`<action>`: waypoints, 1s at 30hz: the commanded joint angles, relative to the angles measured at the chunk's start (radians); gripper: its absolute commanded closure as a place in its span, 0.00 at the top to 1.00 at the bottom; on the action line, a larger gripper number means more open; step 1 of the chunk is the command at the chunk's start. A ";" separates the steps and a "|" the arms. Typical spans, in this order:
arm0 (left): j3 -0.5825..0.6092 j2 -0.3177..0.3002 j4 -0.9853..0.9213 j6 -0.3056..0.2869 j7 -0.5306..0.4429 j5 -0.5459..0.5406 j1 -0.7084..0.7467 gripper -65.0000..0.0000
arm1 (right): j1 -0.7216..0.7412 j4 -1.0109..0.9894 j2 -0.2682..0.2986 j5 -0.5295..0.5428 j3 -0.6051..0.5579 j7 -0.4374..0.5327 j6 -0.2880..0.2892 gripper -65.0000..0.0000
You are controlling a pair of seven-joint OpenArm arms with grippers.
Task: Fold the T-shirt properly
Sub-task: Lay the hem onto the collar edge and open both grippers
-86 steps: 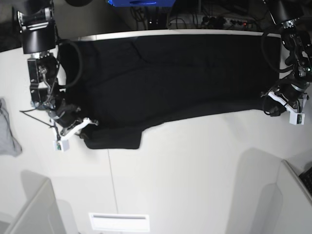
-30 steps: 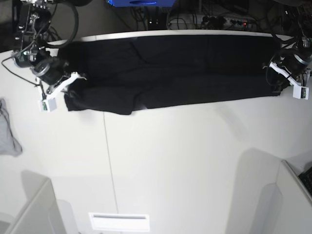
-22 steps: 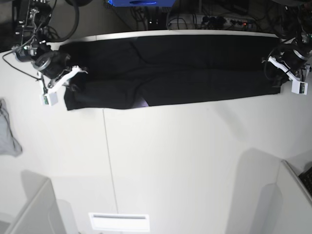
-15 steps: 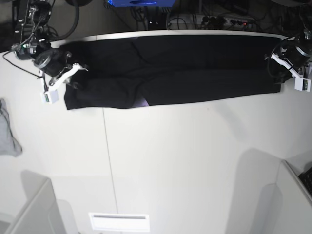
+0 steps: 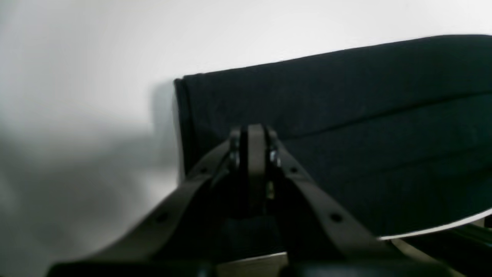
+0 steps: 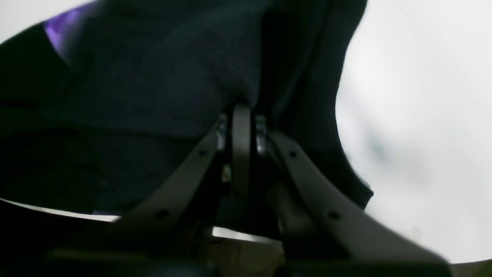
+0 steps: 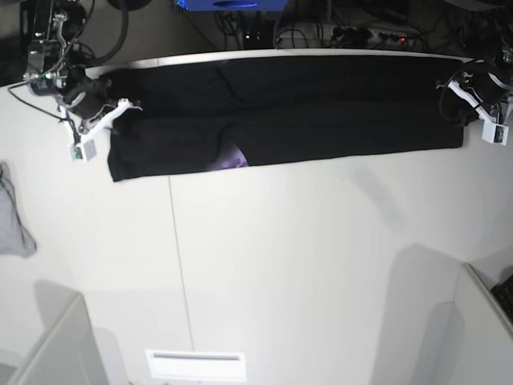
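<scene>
The black T-shirt (image 7: 321,112) lies as a long folded strip along the table's far edge. A bit of its purple print (image 7: 235,159) peeks out at the near edge, also seen in the right wrist view as a purple patch (image 6: 61,27). My right gripper (image 7: 122,107) is at the strip's left end, shut (image 6: 240,111) on bunched black cloth. At the right end my left gripper (image 7: 458,87) is shut (image 5: 251,130) on the upper layer's edge, with the shirt's hem (image 5: 180,115) just beside it.
A small grey cloth (image 7: 12,216) lies at the table's left edge. White partitions stand at the near left (image 7: 56,345) and near right (image 7: 481,321). A white slotted plate (image 7: 196,365) sits at the front. Cables and a blue box (image 7: 232,4) are behind the table.
Both grippers have carried the shirt's near edge toward the far side of the table. The strip has narrowed and straightened, and the purple print now shows.
</scene>
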 commanded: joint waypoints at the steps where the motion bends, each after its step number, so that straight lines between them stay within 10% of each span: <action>1: -0.012 -0.017 0.014 -0.004 -0.016 -0.010 0.002 0.00 | 0.005 0.007 0.010 0.009 0.002 0.022 0.004 0.00; 18: -0.012 -0.017 0.007 -0.001 -0.010 -0.008 0.013 0.00 | 0.002 -0.047 0.010 0.007 0.010 0.015 0.004 0.00; 23: -0.012 -0.017 0.005 -0.001 -0.010 -0.008 0.013 0.44 | -0.013 -0.044 0.008 0.009 0.013 0.023 0.001 0.49; 30: -0.084 -0.013 0.011 -0.004 -0.010 -0.008 0.013 0.71 | -0.025 -0.030 -0.044 0.007 0.140 0.023 0.001 0.45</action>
